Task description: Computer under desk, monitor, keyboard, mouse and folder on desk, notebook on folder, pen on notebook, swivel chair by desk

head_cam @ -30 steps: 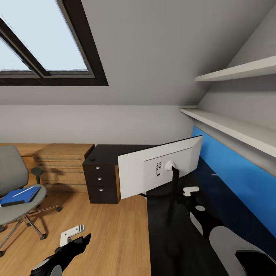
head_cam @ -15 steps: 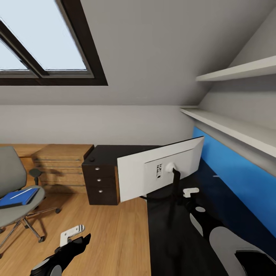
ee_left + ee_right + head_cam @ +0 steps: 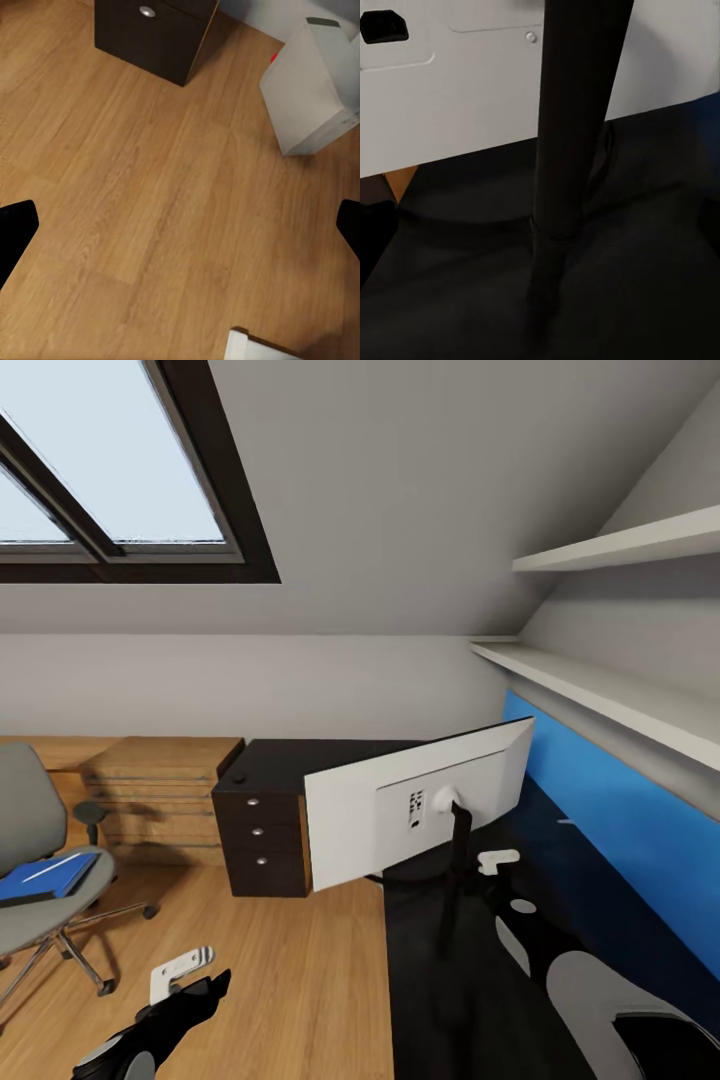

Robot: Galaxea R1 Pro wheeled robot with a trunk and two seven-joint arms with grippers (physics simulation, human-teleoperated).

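The monitor (image 3: 415, 810) stands on the black tabletop (image 3: 470, 980), its pale back facing the camera. At nine o'clock, the chair (image 3: 40, 880) carries the blue folder (image 3: 45, 877). Left jaws (image 3: 180, 225) spread wide over floor; right jaws' (image 3: 497, 857) opening I cannot tell.

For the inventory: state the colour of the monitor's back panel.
Light grey-white monitor, best in head view.

The monitor (image 3: 420, 805) stands across the worktop (image 3: 450, 980), its stand (image 3: 566, 150) close before the right gripper (image 3: 497, 857), blocking that side. Bare wood floor (image 3: 150, 202) lies open between the drawers (image 3: 262, 845) and the swivel chair (image 3: 40, 860).
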